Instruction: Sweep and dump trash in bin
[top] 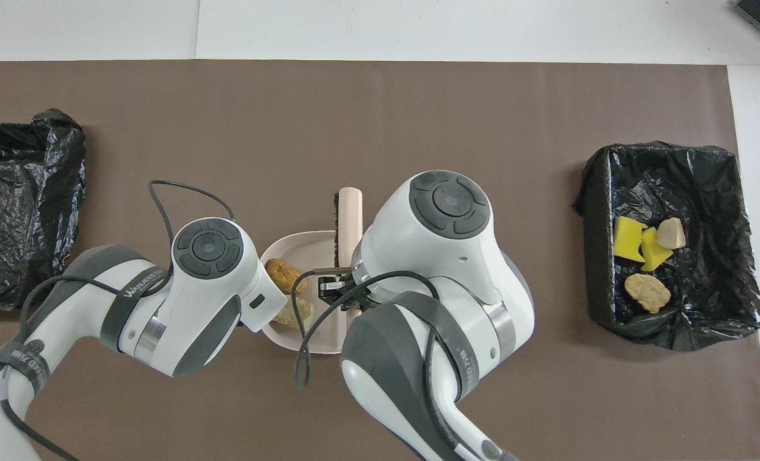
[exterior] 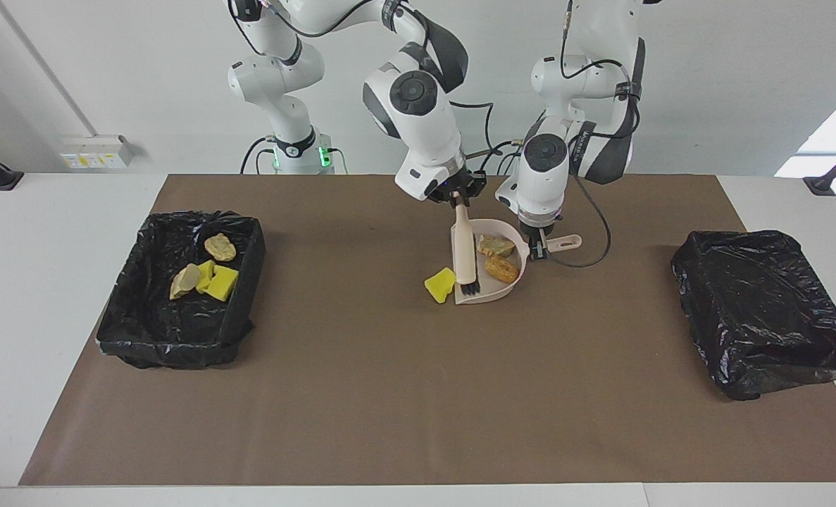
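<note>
Four scraps lie in the lined bin (exterior: 178, 331), two chunks in the dustpan (exterior: 491, 292), one yellow sponge piece (exterior: 440, 284) loose on the bench beside its lip; right jaws pinch the brush (exterior: 465, 253), left jaws the dustpan handle (exterior: 565, 243).

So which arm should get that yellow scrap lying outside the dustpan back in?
Probably the right: its pincer is shut on the brush, whose bristles sit beside the yellow scrap. The left pincer holds the dustpan handle.

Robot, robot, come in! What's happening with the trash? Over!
Right pincer shut on brush. Left pincer shut on dustpan handle. Two brown scraps in pan; yellow sponge outside, on the mat.
</note>
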{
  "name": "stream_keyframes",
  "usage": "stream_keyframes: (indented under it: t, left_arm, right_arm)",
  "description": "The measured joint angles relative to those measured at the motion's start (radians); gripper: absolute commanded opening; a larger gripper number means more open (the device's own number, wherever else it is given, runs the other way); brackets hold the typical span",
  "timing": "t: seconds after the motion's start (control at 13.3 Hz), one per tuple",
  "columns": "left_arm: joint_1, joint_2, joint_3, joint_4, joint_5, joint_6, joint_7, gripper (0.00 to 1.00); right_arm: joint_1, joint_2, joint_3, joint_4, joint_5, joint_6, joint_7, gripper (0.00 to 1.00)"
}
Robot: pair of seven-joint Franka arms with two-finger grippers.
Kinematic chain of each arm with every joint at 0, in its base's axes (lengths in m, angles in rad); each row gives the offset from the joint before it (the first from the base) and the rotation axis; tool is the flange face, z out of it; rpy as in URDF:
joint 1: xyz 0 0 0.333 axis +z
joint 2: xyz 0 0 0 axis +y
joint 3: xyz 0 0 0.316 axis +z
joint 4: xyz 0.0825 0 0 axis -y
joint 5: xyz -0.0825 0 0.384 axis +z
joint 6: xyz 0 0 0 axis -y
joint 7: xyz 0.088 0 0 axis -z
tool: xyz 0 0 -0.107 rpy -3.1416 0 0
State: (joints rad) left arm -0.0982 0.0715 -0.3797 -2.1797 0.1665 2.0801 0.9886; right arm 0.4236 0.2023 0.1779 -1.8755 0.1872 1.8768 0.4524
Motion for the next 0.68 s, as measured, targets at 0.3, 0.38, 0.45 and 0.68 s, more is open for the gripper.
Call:
stream_keyframes:
  t: [0.3,0.38,0.45,0.68]
  left_arm:
    - [0.0,0.0,-0.003,0.0,-0.001,0.0,-0.047,0.0]
    - [0.0,0.0,-0.003,0.0,-0.001,0.0,-0.048,0.0]
    - [0.0,0.0,-0.003,0.0,-0.001,0.0,-0.049,0.0]
    - [0.0,0.0,-0.003,0.0,-0.001,0.0,-0.049,0.0]
  right_arm:
    - [0.115,0.044,0.007,-0.086,-0.055,0.114,0.003,0.0]
    - [0.126,0.046,0.009,-0.085,-0.037,0.126,0.002,0.0]
    - [0.131,0.046,0.01,-0.079,0.016,0.131,-0.015,0.0]
    - [0.132,0.054,0.009,-0.052,0.1,0.123,-0.063,0.0]
